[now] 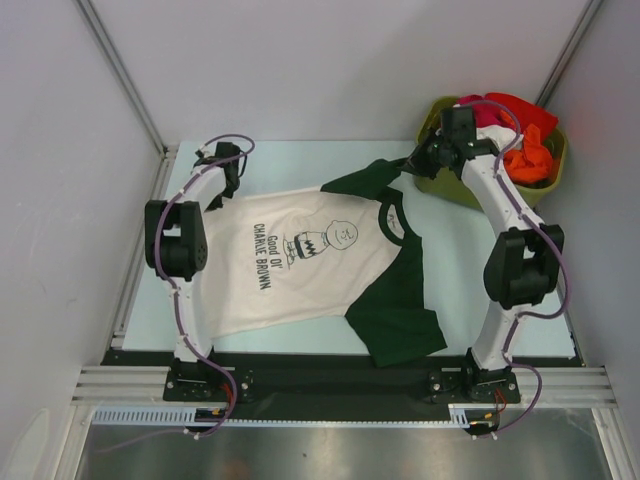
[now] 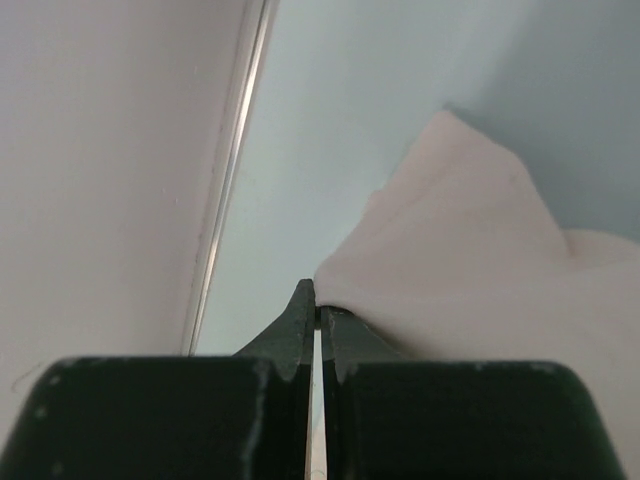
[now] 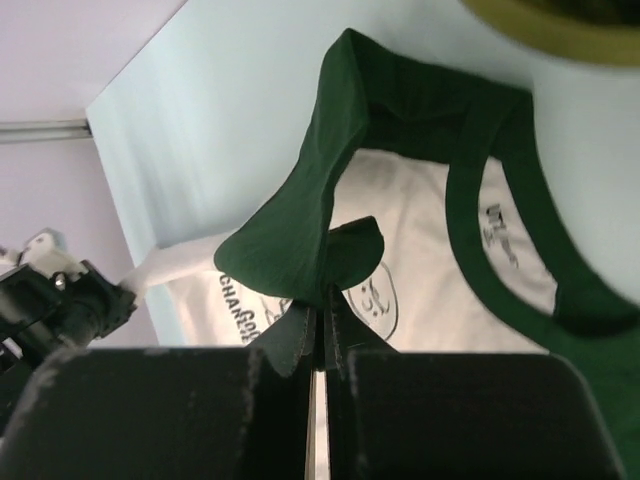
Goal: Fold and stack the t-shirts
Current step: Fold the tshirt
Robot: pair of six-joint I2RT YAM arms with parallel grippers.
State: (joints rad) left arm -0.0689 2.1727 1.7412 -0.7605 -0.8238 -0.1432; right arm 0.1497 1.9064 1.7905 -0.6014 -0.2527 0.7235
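Cream-white cloth t-shirt with dark green sleeves (image 1: 300, 270) lies spread on the counter (image 1: 290, 165); left end effector (image 2: 317, 300) clamps its far hem corner, right end effector (image 3: 322, 312) its far sleeve; first fold, probably: draw both nearward together

Blk print on t-shirt (image 1: 300, 285): "Good Ol' CHARLIE BROWN".

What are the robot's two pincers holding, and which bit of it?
Both hold the one t-shirt. The left pincer pinches a cream-white corner at the bottom hem; the right pincer pinches the edge of a dark green sleeve.
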